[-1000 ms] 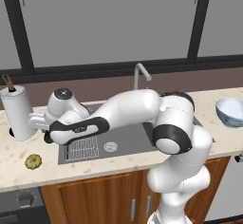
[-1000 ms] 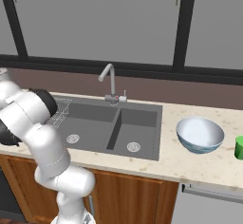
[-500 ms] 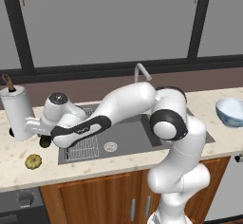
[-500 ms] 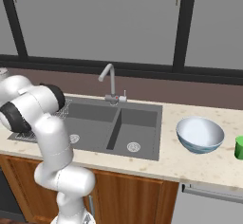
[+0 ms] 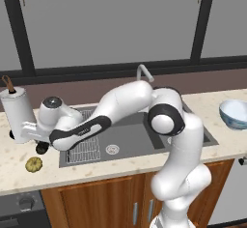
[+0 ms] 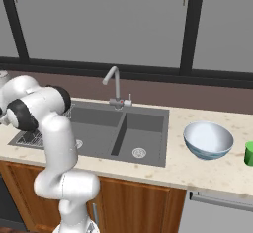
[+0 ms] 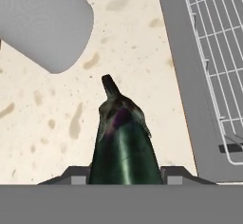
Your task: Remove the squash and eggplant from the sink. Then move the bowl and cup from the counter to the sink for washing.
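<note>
in the hand view the gripper (image 7: 124,173) was clenched on the eggplant (image 7: 122,142), a dark finger tip (image 7: 77,174) on either side of it and its stem pointing out over the beige counter (image 7: 42,128), not over the basin. the edge of the sink (image 7: 182,76) and its wire rack (image 7: 216,57) lay off to one side, and a white paper towel roll (image 7: 45,21) stood just ahead.

over the last second the arm had only edged slightly lower and further left, already out past the sink's left end. in the left base view the gripper (image 5: 42,146) hung low over the counter beside the towel roll, with the squash (image 5: 34,163) lying on the stone near it. so the squash looked already out, and the eggplant was clear of the sink but not yet set down; letting it go there would probably finish the first half of the task.

farther off, the sink (image 6: 106,128) basins looked free of vegetables in the right base view. the bowl (image 6: 208,139) and the green cup (image 6: 249,153) waited on the counter well to its right, untouched.
</note>
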You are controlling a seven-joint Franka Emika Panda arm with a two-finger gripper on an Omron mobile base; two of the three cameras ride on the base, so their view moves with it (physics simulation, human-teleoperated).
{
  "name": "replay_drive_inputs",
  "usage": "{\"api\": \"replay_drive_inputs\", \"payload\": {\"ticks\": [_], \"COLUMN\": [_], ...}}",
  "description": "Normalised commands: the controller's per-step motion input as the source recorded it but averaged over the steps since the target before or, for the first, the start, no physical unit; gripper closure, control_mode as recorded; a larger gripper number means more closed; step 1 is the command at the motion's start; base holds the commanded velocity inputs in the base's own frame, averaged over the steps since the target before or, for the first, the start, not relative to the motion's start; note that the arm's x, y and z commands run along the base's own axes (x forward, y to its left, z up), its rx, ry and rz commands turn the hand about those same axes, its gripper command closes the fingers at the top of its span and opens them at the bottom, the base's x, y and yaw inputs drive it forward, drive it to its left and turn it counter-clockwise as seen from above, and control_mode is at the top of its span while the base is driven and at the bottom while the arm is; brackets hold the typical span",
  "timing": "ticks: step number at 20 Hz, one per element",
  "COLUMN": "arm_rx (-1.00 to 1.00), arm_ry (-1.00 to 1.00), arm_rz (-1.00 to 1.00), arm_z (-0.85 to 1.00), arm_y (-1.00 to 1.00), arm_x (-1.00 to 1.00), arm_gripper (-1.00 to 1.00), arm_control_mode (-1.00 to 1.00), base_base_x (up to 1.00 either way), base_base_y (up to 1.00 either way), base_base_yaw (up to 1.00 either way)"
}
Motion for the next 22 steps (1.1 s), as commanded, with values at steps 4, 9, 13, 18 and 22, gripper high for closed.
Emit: {"api": "replay_drive_inputs", "payload": {"ticks": [4, 9, 13, 18, 22], "arm_rx": [0.00, 0.00, -0.01, 0.00, 0.00], "arm_ry": [0.10, 0.03, 0.00, 0.00, 0.00], "arm_rz": [-0.05, -0.02, 0.00, 0.00, -0.02], "arm_z": [-0.15, -0.12, -0.11, -0.13, -0.13], "arm_y": [0.04, 0.00, 0.00, 0.00, 0.01], "arm_x": [0.01, 0.06, 0.10, 0.09, 0.11], "arm_gripper": [1.00, 1.00, 1.00, 1.00, 1.00], "arm_control_mode": [-1.00, -1.00, -1.00, -1.00, -1.00], "base_base_x": [0.00, 0.00, 0.00, 0.00, 0.00], "base_base_y": [0.00, 0.00, 0.00, 0.00, 0.00], "base_base_yaw": [0.00, 0.00, 0.00, 0.00, 0.00]}}
